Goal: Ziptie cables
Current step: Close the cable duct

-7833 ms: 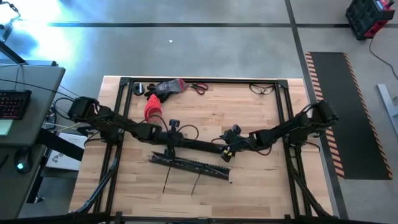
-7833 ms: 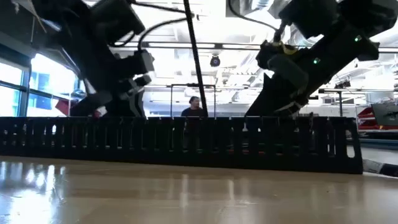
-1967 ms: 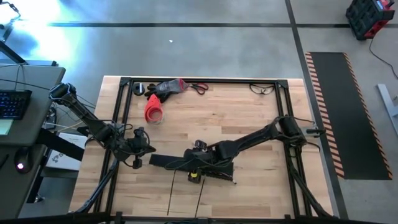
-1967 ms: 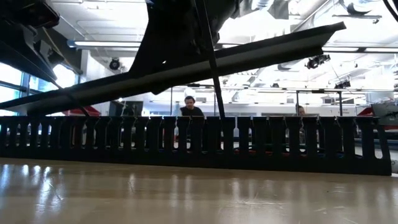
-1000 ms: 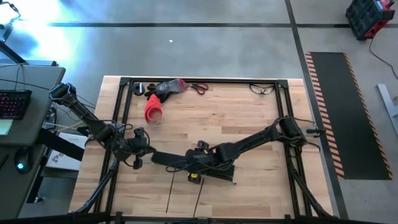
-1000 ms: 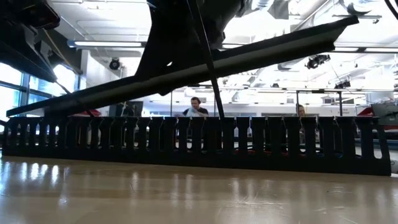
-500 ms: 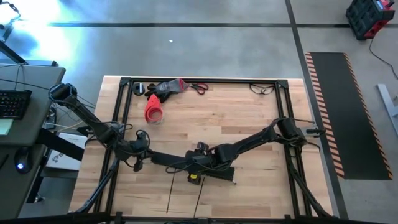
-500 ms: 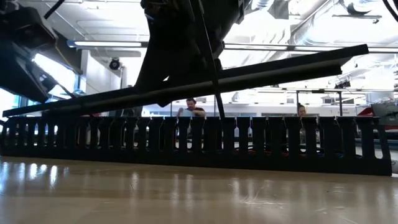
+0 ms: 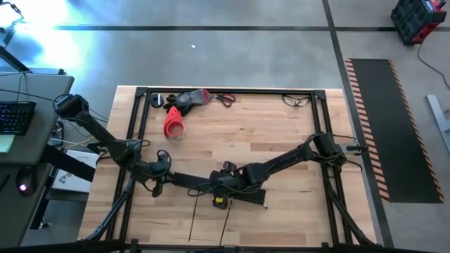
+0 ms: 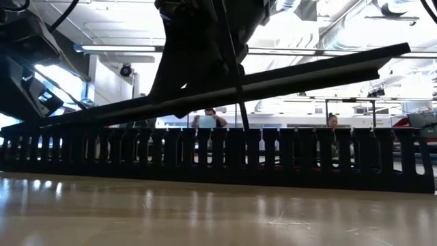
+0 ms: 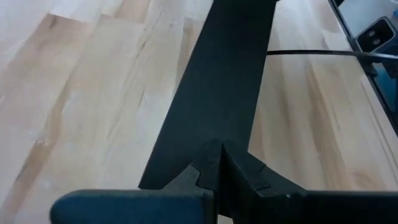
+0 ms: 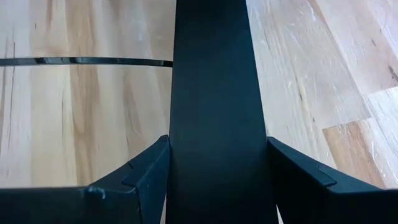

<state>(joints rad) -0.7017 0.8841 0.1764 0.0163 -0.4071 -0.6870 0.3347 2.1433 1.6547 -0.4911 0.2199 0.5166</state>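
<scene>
Flat black strip (image 12: 214, 124): right pincer (image 12: 214, 180) clamps its width, left pincer (image 11: 217, 171) pinches one end; raised above slotted channel (image 10: 218, 158).

Mid-table: flat strip (image 9: 193, 179) slung between left gripper (image 9: 160, 173) at its left end and right gripper (image 9: 223, 181) further along, fingers (image 12: 146, 171) either side. Tilted in the low view, right end higher, above the slotted channel (image 10: 205, 156). Channel on the table (image 9: 281, 133), just in front of the strip. Nearer the front edge, two thin ties (image 9: 191, 219) sticking up from the channel, apart. Along the back edge: scissors (image 9: 225, 99) left of centre, glasses (image 9: 298, 100) to the right. Left of the table, a desk with keyboard (image 9: 15, 117).
</scene>
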